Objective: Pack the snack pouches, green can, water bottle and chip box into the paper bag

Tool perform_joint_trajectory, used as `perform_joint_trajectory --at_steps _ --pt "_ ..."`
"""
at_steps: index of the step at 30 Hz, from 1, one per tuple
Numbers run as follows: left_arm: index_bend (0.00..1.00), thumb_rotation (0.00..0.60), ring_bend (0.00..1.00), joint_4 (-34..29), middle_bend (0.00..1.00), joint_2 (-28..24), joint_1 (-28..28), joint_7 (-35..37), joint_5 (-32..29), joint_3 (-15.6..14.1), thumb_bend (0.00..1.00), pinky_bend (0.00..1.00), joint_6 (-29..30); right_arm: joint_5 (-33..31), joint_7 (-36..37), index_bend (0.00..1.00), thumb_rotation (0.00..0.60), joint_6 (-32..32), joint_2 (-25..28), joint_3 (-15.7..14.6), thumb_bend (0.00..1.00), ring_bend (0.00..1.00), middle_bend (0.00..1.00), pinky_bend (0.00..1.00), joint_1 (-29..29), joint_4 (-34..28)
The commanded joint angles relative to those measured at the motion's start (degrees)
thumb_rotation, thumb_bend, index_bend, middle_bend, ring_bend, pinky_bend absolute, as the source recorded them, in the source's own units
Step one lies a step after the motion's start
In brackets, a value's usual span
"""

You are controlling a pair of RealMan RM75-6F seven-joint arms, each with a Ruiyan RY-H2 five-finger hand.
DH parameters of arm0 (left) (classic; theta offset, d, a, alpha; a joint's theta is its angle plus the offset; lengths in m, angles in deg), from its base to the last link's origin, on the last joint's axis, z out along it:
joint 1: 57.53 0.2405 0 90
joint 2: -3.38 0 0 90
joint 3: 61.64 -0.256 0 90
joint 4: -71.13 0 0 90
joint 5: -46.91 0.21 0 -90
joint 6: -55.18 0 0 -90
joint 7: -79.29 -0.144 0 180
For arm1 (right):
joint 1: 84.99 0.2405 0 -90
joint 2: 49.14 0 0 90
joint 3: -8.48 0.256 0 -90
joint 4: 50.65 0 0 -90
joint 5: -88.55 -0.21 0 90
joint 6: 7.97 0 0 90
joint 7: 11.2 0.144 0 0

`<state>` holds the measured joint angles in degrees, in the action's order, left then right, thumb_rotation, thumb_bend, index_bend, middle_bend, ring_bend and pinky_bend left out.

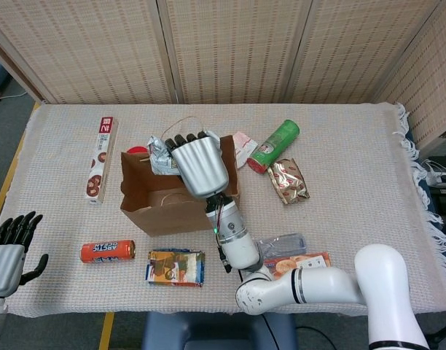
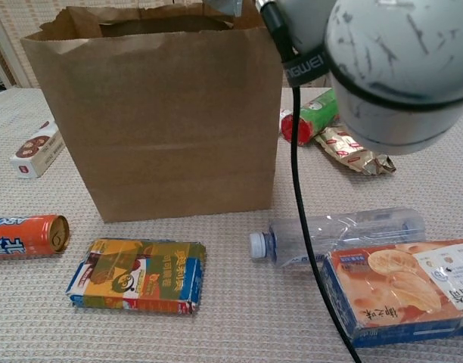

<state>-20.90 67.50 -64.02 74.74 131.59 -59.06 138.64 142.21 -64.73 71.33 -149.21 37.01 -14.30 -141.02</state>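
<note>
The brown paper bag [image 1: 146, 208] [image 2: 156, 121] stands open at mid-table. My right hand [image 1: 200, 166] hovers over its mouth and grips a crinkled silver snack pouch [image 1: 159, 155]. The green can [image 1: 274, 146] [image 2: 315, 113] lies right of the bag, with a gold-brown pouch [image 1: 287, 181] [image 2: 352, 149] beside it. The water bottle [image 1: 281, 244] [image 2: 345, 233] and the chip box [image 1: 299, 264] [image 2: 402, 291] lie at the front right. A colourful pouch [image 1: 175, 267] [image 2: 137, 274] lies in front of the bag. My left hand [image 1: 8, 255] hangs empty at the front left corner, fingers apart.
An orange can [image 1: 107, 251] [image 2: 23, 234] lies front left. A long biscuit box [image 1: 101, 158] [image 2: 36, 150] lies left of the bag. A small pink-white packet [image 1: 243, 148] sits behind the bag's right corner. My right forearm [image 2: 368, 68] fills the chest view's upper right.
</note>
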Motion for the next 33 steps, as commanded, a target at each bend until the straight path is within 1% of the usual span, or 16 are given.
perform_joint_trajectory --at_steps 1,3,4,5,6,7,8,9,11,13,17,21,24,26,29,33 --pt "0.03 0.600 0.00 0.0 0.00 0.0 0.0 0.0 0.0 0.0 0.39 0.00 0.0 -1.8 -1.3 0.65 0.600 -1.1 0.0 -1.1 0.30 0.60 0.61 0.63 -0.4 -0.5" --pt "0.03 0.600 0.00 0.0 0.00 0.0 0.0 0.0 0.0 0.0 0.39 0.00 0.0 -4.4 -3.2 0.57 0.600 -1.9 0.3 -1.7 0.30 0.54 0.59 0.53 -0.9 -1.7" --pt "0.03 0.600 0.00 0.0 0.00 0.0 0.0 -0.1 0.0 0.0 0.39 0.00 0.0 -6.3 -4.7 0.46 0.600 -2.1 0.6 -2.0 0.30 0.47 0.53 0.43 -1.1 -2.6" --pt "0.03 0.600 0.00 0.0 0.00 0.0 0.0 -0.1 0.0 0.0 0.39 0.00 0.0 -9.2 -7.2 0.30 0.600 -2.3 1.2 -2.0 0.28 0.37 0.43 0.33 -1.3 -4.0" --pt "0.03 0.600 0.00 0.1 0.00 0.0 0.0 -0.2 0.0 0.0 0.39 0.00 0.0 -11.3 -9.0 0.19 0.600 -2.2 1.6 -1.9 0.25 0.29 0.36 0.27 -1.3 -5.1" --pt "0.03 0.600 0.00 0.1 0.00 0.0 0.0 -0.2 0.0 0.0 0.39 0.00 0.0 -13.0 -10.2 0.07 0.600 -2.1 2.1 -1.6 0.21 0.19 0.26 0.20 -1.3 -6.2" --pt "0.03 0.600 0.00 0.1 0.00 0.1 0.0 -0.3 0.0 0.0 0.39 0.00 0.1 -14.2 -10.9 0.01 0.600 -1.9 2.7 -1.2 0.18 0.12 0.19 0.15 -1.3 -7.6" --pt "0.03 0.600 0.00 0.1 0.00 0.1 0.0 -0.3 0.0 0.0 0.39 0.00 0.1 -14.5 -10.8 0.00 0.600 -1.6 3.1 -1.0 0.15 0.07 0.14 0.12 -1.4 -8.4" --pt "0.03 0.600 0.00 0.1 0.00 0.1 0.0 -0.5 0.0 0.0 0.39 0.00 0.2 -14.4 -10.1 0.00 0.600 -1.0 4.2 -0.5 0.13 0.04 0.11 0.10 -1.8 -10.1" --pt "0.03 0.600 0.00 0.1 0.00 0.2 0.0 -0.6 0.0 0.0 0.39 0.00 0.2 -14.0 -9.2 0.00 0.600 -0.2 5.3 -0.1 0.12 0.03 0.11 0.09 -2.4 -11.9" --pt "0.03 0.600 0.00 0.1 0.00 0.3 0.0 -0.9 0.0 0.0 0.39 0.00 0.3 -12.0 -7.4 0.00 0.600 1.7 9.4 0.3 0.12 0.03 0.11 0.08 -4.7 -17.2" --pt "0.03 0.600 0.00 0.2 0.00 0.3 0.1 -1.0 0.1 0.0 0.39 0.00 0.4 -10.9 -5.9 0.00 0.600 4.8 14.8 -0.4 0.12 0.03 0.11 0.08 -8.8 -22.6" --pt "0.03 0.600 0.00 0.3 0.00 0.4 0.2 -1.2 0.1 -0.1 0.39 0.00 0.5 -11.1 -4.1 0.00 0.600 6.5 19.4 -1.5 0.12 0.03 0.11 0.08 -13.0 -25.4" --pt "0.03 0.600 0.00 0.3 0.00 0.5 0.2 -1.4 0.2 -0.1 0.39 0.00 0.6 -12.1 -2.0 0.00 0.600 7.0 22.3 -2.2 0.12 0.03 0.11 0.08 -16.0 -26.1" --pt "0.03 0.600 0.00 0.2 0.00 0.7 0.2 -1.9 0.2 -0.1 0.39 0.00 0.7 -15.0 2.2 0.00 0.600 6.8 24.8 -2.8 0.12 0.03 0.11 0.08 -19.7 -25.4" --pt "0.03 0.600 0.00 0.1 0.00 0.8 0.3 -2.4 0.0 0.0 0.39 0.00 0.8 -21.3 7.4 0.00 0.600 4.8 25.0 -3.4 0.12 0.00 0.10 0.03 -23.1 -22.6"
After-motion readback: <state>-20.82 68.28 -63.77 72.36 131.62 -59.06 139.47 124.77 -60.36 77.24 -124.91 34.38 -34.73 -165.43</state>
